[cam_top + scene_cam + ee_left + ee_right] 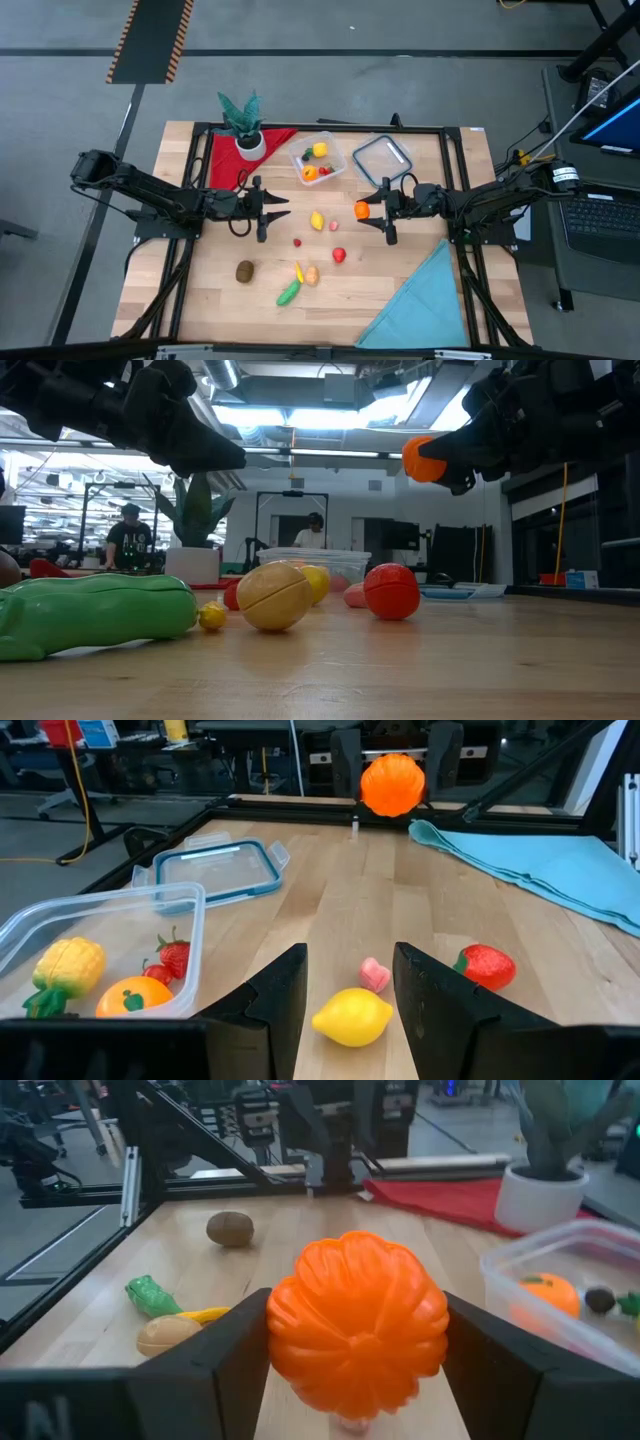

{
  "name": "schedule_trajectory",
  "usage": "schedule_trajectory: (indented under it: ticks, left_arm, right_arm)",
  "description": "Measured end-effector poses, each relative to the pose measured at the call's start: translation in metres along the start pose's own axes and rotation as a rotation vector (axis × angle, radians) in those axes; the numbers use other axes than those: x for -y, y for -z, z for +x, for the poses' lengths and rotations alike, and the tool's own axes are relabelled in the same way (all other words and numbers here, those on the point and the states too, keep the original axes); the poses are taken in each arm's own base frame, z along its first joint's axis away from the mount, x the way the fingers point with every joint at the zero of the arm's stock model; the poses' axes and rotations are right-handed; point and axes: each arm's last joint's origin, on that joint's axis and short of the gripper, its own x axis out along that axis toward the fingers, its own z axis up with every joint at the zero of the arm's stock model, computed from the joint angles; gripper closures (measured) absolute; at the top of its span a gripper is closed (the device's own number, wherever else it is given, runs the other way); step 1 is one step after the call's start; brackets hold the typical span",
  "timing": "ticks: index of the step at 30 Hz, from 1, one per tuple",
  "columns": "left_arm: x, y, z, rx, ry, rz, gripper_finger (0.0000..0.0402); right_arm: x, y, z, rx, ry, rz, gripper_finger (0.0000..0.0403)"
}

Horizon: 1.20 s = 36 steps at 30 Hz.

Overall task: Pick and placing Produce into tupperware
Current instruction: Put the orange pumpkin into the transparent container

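Observation:
An orange toy pumpkin hangs above the table's middle, with my right gripper shut on it. My left gripper faces it from the table's left, open and empty, left of a yellow lemon. The clear tupperware stands at the far middle and holds a yellow pineapple, an orange and strawberries. More produce lies on the wood: a red piece, a small pink piece, a brown kiwi, a tan piece and a green one. My right gripper pinches the pumpkin between its two fingers, one on each of its opposite sides. The fingers lie about level and come from the table's right side. The pumpkin is lifted clear of the table.
The clear lid with a blue rim lies right of the tupperware. A potted plant stands on a red cloth at the far left. A blue cloth covers the near right corner. A black frame borders the table.

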Motion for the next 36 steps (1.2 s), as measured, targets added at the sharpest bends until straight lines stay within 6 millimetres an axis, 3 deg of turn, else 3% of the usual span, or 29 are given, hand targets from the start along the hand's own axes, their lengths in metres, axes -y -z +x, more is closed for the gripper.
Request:
schedule_trajectory:
  ticks: [7,15,23,30,36]
  left_arm:
    - [0.000,0.000,0.000,0.004,0.000,-0.001,0.0260]
    - [0.000,0.000,0.000,0.004,0.000,-0.001,0.0260]
    - [0.000,0.000,0.000,0.004,0.000,-0.001,0.0260]
    - [0.000,0.000,0.000,0.004,0.000,0.007,0.0260]
    - [0.000,0.000,0.000,0.003,-0.001,0.007,0.0260]
  right_arm:
    - [-0.001,-0.001,0.000,0.014,-0.023,-0.015,0.0156]
    - [0.005,-0.002,-0.001,0.025,0.186,0.003,0.0156]
    - [0.015,-0.002,-0.001,0.023,0.237,0.023,0.0156]
    - [0.038,-0.013,0.027,-0.015,0.208,-0.011,0.0156]
    - [0.081,-0.019,0.056,-0.067,0.203,0.031,0.0156]
